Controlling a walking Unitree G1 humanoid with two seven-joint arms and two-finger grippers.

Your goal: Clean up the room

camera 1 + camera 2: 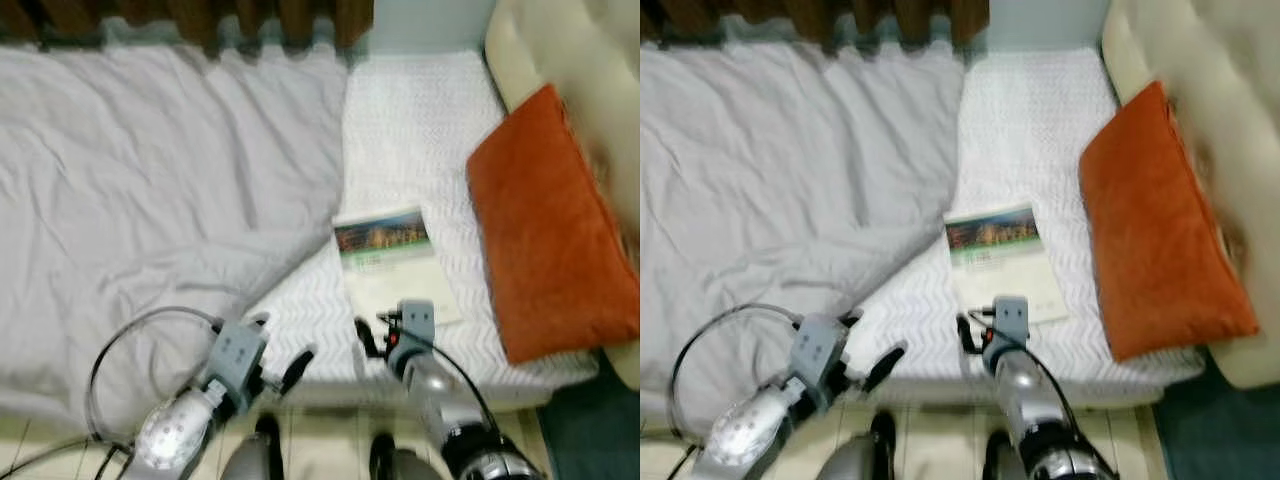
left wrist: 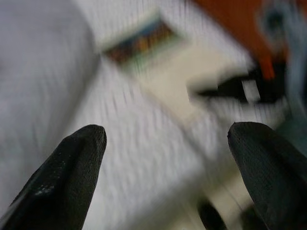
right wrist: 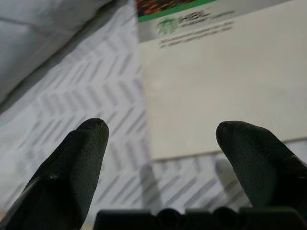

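Close to the robot, both pincers hang at the near edge of the bed (image 1: 400, 130): the left pincer (image 1: 280, 372) is spread wide, and the right pincer (image 3: 160, 136) is spread wide just short of the booklet (image 1: 390, 258). The booklet lies flat on the white sheet, with bare sheet around it. Past it, a grey blanket (image 1: 150, 180) covers the left side and an orange pillow (image 1: 545, 230) leans at the right edge.

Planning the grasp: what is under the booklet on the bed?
The booklet lies flat on the white chevron-patterned sheet. Whatever sits beneath its cover is hidden. Right gripper is open just short of it.
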